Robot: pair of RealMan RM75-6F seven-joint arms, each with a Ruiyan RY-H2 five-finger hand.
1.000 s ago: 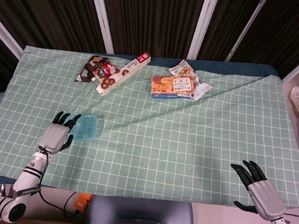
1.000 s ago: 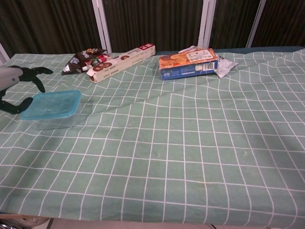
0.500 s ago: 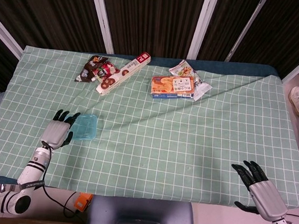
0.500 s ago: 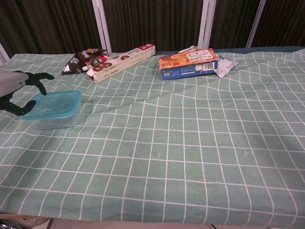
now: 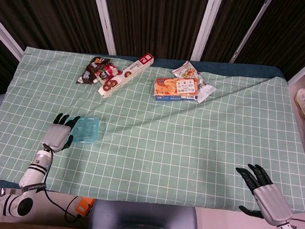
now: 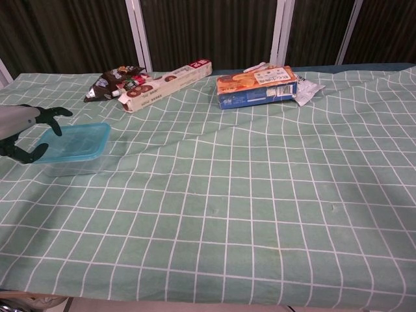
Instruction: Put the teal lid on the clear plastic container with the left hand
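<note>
- Two hands in view: the left hand (image 5: pixel 57 134) sits just left of the container (image 6: pixel 73 161), fingers spread and holding nothing, dark fingertips (image 6: pixel 57 119) right at the lid's left edge. Can't tell if they actually touch.
- The teal lid (image 5: pixel 87 129) is on the container, flat, at the left side of the surface (image 5: pixel 192 148). In the head view its long axis runs left-to-right.
- The right hand (image 5: pixel 265 193) is at the near right corner, fingers fanned out, empty.
- At the far edge: a snack bag (image 5: pixel 98 69), a long box (image 5: pixel 126 74), an orange biscuit box (image 5: pixel 176 89) and a wrapper (image 5: pixel 194 78).
</note>
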